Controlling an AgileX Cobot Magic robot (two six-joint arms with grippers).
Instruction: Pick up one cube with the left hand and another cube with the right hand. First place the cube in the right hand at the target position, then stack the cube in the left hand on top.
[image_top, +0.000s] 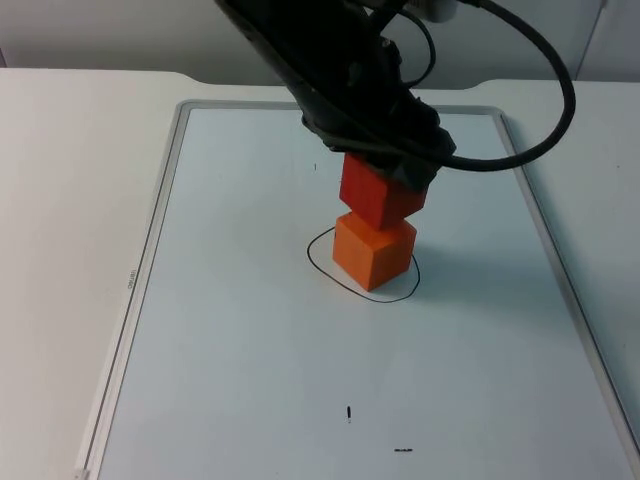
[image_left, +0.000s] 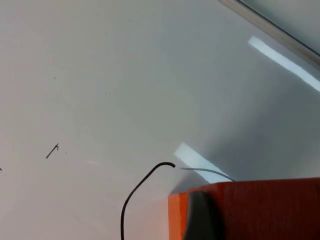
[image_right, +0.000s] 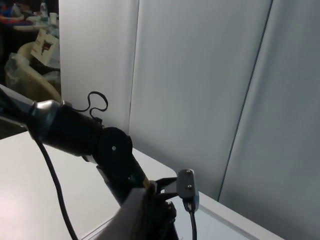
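On the white board (image_top: 250, 330) with its pale metal frame, a black hand-drawn ring (image_top: 362, 268) marks the target. Inside that ring sits one orange cube (image_top: 373, 251), resting flat on the board. Directly above it, a second, redder orange cube (image_top: 378, 190) is clamped in the left gripper (image_top: 385, 160), whose jaws are closed on the cube's sides. This upper cube is turned slightly against the lower one; its bottom edge meets or nearly meets the lower cube's top face, and I cannot tell whether they touch. From the left wrist, the held cube (image_left: 250, 210) shows with a dark fingertip (image_left: 200, 217) pressed against its face, and the ring's line (image_left: 137, 192) curves just beside it. The right arm waits, its wrist camera facing the left arm (image_right: 80, 132) and grey partition wall (image_right: 200, 75).
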